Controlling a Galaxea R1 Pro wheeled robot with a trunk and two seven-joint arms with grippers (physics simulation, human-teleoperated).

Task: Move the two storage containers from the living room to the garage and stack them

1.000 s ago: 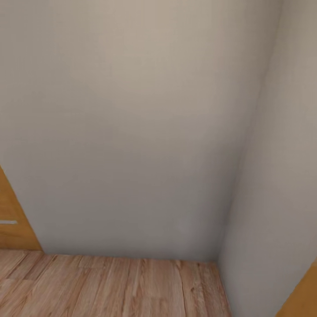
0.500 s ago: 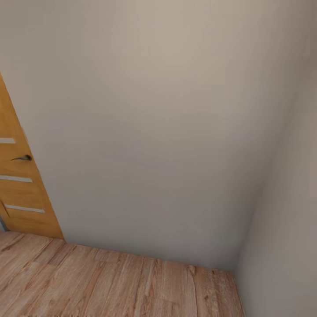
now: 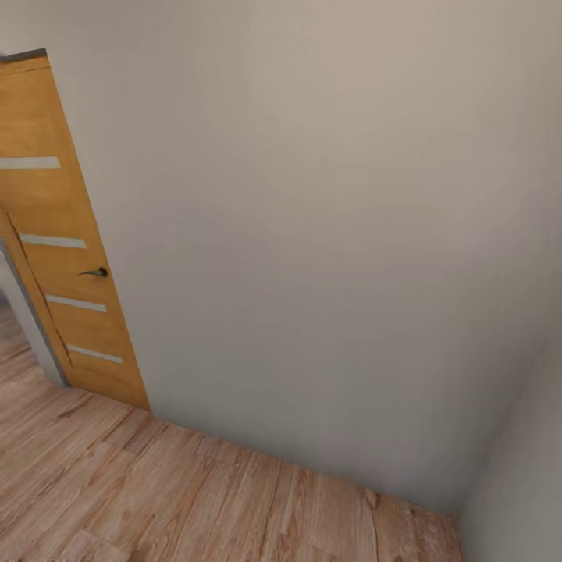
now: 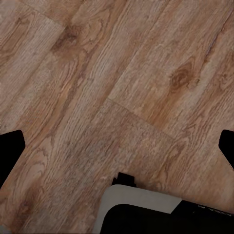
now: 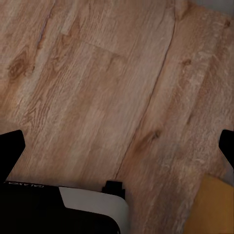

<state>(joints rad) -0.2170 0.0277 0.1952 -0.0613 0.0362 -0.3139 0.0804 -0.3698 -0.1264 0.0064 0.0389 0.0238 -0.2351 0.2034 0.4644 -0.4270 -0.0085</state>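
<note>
the whole head view has swung: the wooden door point(image 3: 58, 234) now shows far more beside the pale wall point(image 3: 328, 234). both tools hang spread and empty over plank floor point(image 4: 117, 87). no container in sight; thin-walled, probably light, best gripped by a rim. no clear writing.

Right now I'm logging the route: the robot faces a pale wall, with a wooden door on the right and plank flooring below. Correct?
Not quite. In the head view the wooden door stands on the left, not the right. The pale wall ahead and the plank flooring below are as you say.
</note>
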